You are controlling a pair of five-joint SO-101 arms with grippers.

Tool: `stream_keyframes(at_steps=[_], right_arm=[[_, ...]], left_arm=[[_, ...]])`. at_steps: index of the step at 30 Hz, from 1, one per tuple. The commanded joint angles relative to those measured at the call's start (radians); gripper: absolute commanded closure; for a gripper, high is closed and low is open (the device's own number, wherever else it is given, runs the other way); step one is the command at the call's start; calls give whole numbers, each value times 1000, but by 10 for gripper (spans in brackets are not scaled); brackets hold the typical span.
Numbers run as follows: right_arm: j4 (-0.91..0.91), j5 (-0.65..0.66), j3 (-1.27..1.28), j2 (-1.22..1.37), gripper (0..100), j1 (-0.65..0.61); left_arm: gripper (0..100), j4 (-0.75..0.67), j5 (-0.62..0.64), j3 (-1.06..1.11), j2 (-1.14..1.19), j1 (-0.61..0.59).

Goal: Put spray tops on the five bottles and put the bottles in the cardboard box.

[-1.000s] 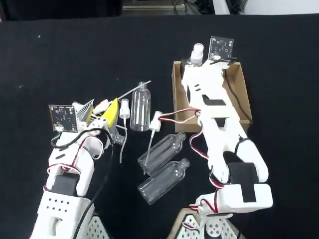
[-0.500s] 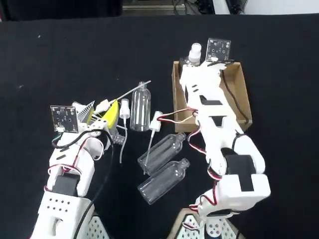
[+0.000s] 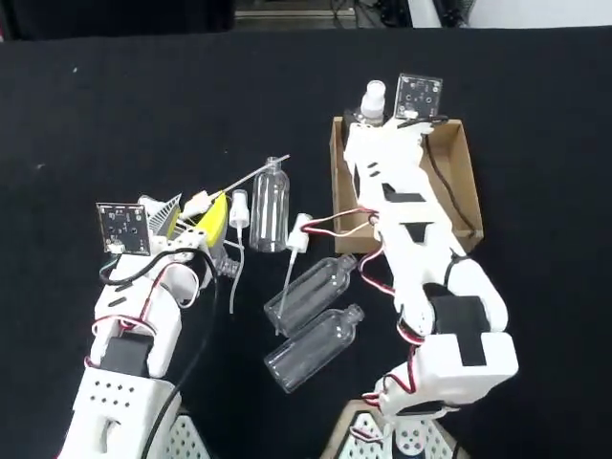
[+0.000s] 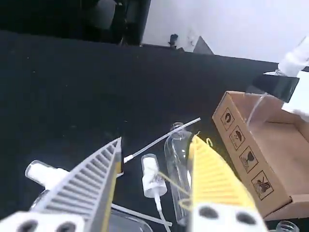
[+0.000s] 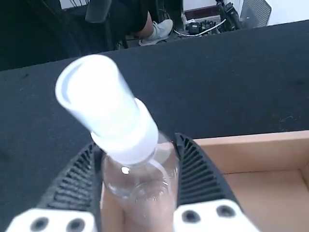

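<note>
My right gripper (image 5: 140,162) is shut on a clear bottle (image 5: 137,186) with a white spray top (image 5: 104,106), held above the far wall of the cardboard box (image 5: 256,186). In the high view that capped bottle (image 3: 374,98) sticks out past the box's (image 3: 461,182) far wall. My left gripper (image 4: 155,142) hangs open over the table with nothing between its grey and yellow fingers. Beyond it lie a loose spray top (image 4: 152,175) and an uncapped bottle (image 4: 177,159). Two more uncapped bottles (image 3: 311,287) (image 3: 314,349) lie between the arms.
Another loose spray top (image 3: 298,232) with its tube lies close to the box's left wall, and one more (image 4: 41,171) lies near the left gripper. The table is covered in black cloth. The right arm stretches across the box.
The right arm has shifted slightly to the left with the capped bottle in its gripper. The left arm and the loose bottles have not moved.
</note>
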Motion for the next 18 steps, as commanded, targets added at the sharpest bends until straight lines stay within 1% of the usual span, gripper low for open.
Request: stream_keyframes(at_steps=[1, 3, 8, 12, 14, 18], right_arm=[[-34, -8, -36, -4, 983, -37], [-34, 3, -35, -4, 982, -46], [-35, 110, -19, -4, 982, -78], [-37, 126, -10, -4, 979, -91], [-37, 126, -10, -4, 936, -91], [-35, 126, -8, -4, 800, -89]], left_arm=[[780, -23, 5, -13, -11, -4], [780, -23, 5, -12, -11, -4], [780, -23, 5, -12, -11, -4], [780, -23, 5, -12, -11, -4], [780, -23, 5, -12, -11, -4], [780, -23, 5, -10, -11, -4]])
